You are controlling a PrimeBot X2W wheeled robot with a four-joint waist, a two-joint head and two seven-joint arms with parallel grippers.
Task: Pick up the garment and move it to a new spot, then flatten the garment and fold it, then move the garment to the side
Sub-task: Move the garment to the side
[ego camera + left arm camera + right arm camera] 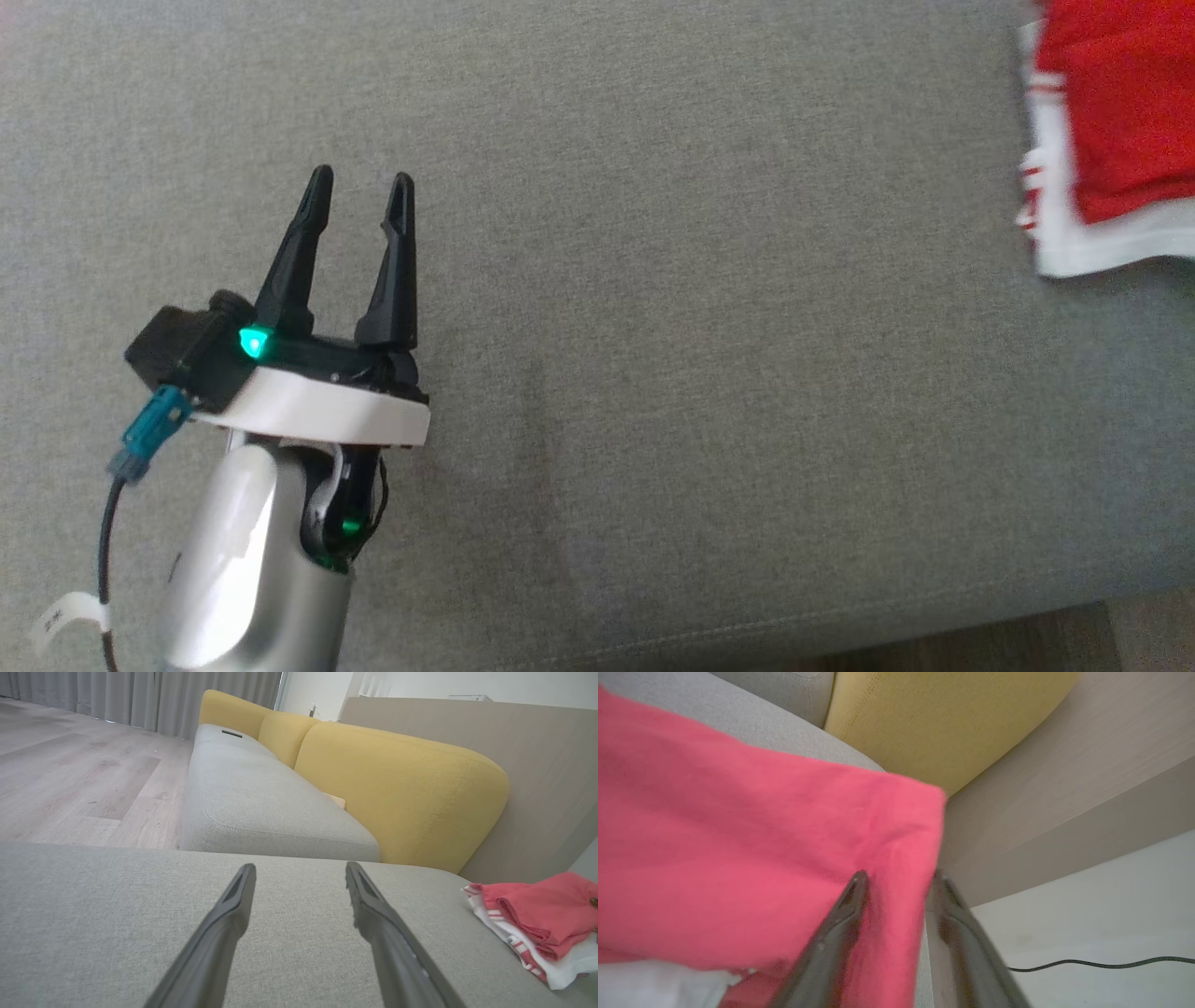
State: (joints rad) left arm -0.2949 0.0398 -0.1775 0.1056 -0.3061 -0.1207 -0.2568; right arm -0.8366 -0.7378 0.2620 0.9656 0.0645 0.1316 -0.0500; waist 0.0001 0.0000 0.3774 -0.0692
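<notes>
The garment [1120, 121], red with white striped trim, lay in a folded stack at the far right edge of the grey seat cushion [700, 327], close to the cushion's corner by the yellow backrest [397, 788]. Folding looked finished, so the step in hand was probably the last one: setting the garment to the side. The left gripper [361, 177] hovered over the bare left part of the cushion, its jaws wide and empty. The right gripper [899, 874] sat at the garment's outer edge with red cloth between its parted fingers; I could not tell whether it gripped the fabric. The next move likely called for pulling that gripper straight back off the cushion's edge without dragging the top layer.
</notes>
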